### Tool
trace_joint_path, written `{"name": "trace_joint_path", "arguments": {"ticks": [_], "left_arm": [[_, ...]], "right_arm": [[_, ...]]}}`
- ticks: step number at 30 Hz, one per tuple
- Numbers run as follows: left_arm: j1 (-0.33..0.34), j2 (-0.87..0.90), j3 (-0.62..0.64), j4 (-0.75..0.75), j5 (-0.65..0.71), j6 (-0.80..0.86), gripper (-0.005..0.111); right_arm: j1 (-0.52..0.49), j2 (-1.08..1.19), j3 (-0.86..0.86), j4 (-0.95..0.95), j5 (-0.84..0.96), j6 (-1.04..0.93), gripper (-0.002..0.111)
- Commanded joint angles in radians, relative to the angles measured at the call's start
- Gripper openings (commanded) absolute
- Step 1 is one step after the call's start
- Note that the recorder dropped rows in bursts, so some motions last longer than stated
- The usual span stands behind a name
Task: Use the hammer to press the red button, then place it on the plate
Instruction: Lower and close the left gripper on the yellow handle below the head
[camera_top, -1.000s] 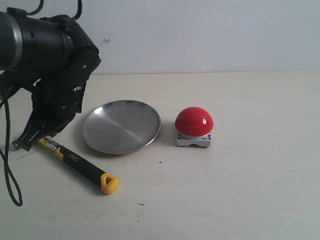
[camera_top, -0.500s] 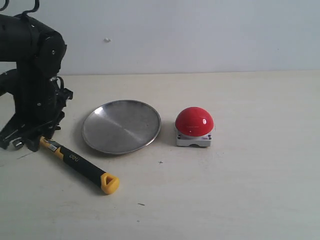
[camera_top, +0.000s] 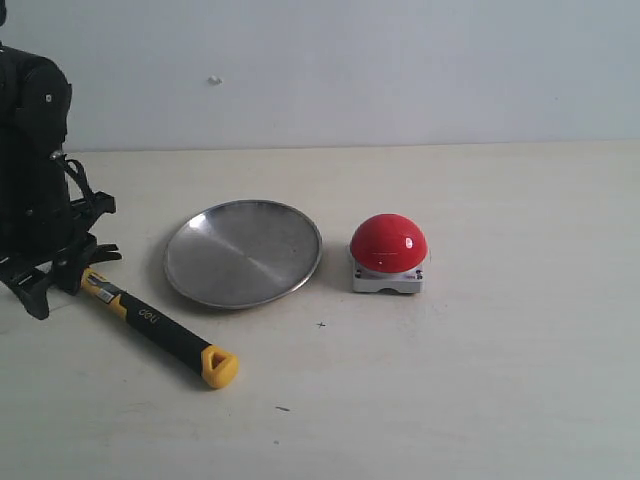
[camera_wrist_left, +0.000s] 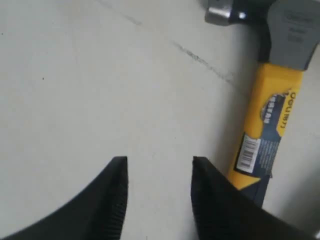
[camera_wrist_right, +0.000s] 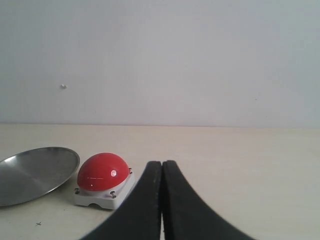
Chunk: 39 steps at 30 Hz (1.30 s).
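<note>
left pincer (camera_wrist_left: 159, 167) parted beside hammer (camera_wrist_left: 270, 107) | right pincer (camera_wrist_right: 161, 167) closed tight | hammer lying near plate (camera_top: 243, 252)

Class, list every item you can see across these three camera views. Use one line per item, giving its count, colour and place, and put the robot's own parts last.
hammer: one, black handle with yellow neck and yellow end, lying flat on the table, left of the plate in the exterior view.
plate: one, silver metal, on the table between hammer and button, nothing on it.
red button: one, red dome on a light-grey base, right of the plate, apart from it.
table: one, pale cream.
wall: one, pale grey-white, behind the table.
left gripper: one, black, open over bare table, beside the hammer's yellow neck.
right gripper: one, black, shut, holding nothing.
</note>
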<state>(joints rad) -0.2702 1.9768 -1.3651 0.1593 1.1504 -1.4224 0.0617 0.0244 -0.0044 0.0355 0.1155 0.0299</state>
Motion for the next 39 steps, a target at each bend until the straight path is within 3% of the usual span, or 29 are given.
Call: {"name": "trace_joint_path", "arguments": {"ticks": [1,4,8,10,39], "left_arm": [[0.007,0.001,0.005,0.010,-0.008,0.002,0.027],[0.016,0.001,0.005,-0.038,-0.041,0.002,0.027],[0.014,0.001,0.005,-0.065,-0.199,0.008,0.046],[0.014,0.008,0.005,-0.065,-0.240,0.008,0.051],[0.050,0.158,0.005,-0.063,-0.340,0.002,0.051]], "right_arm": [[-0.006,-0.005,0.004,0.003,0.002,0.001,0.000],[-0.006,-0.005,0.004,0.003,0.002,0.001,0.000],[-0.006,-0.005,0.004,0.003,0.002,-0.001,0.000],[-0.006,-0.005,0.004,0.003,0.002,-0.001,0.000],[-0.006,-0.005,0.004,0.003,0.002,-0.001,0.000]]}}
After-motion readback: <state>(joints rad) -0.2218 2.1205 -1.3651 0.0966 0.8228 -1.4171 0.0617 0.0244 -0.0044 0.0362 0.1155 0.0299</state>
